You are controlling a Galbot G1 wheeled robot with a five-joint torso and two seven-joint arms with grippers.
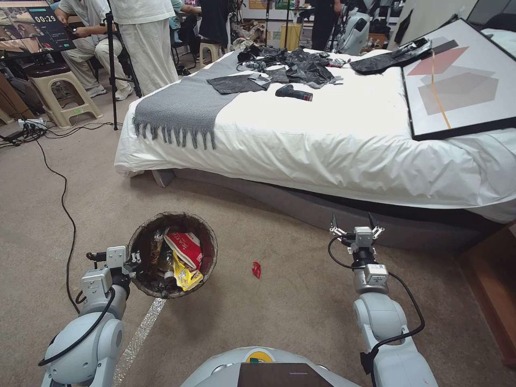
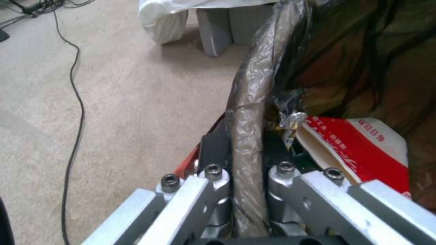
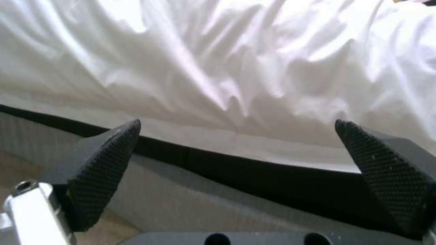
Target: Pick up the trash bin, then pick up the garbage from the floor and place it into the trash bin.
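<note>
Pinched between my left gripper (image 2: 247, 177) jaws, the bin (image 1: 172, 254) rim is thin (bagged, slick), so it could slip and tip. Right gripper (image 1: 357, 223) hangs wide, empty, by the bed (image 1: 322, 140). One red wrapper (image 1: 256, 269) lies on the carpet between them.

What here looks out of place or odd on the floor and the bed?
A small red wrapper lies alone on the carpet, outside the trash bin that the left tool grips by its rim. On the bed, black plastic bags and a large framed picture lie about.
</note>
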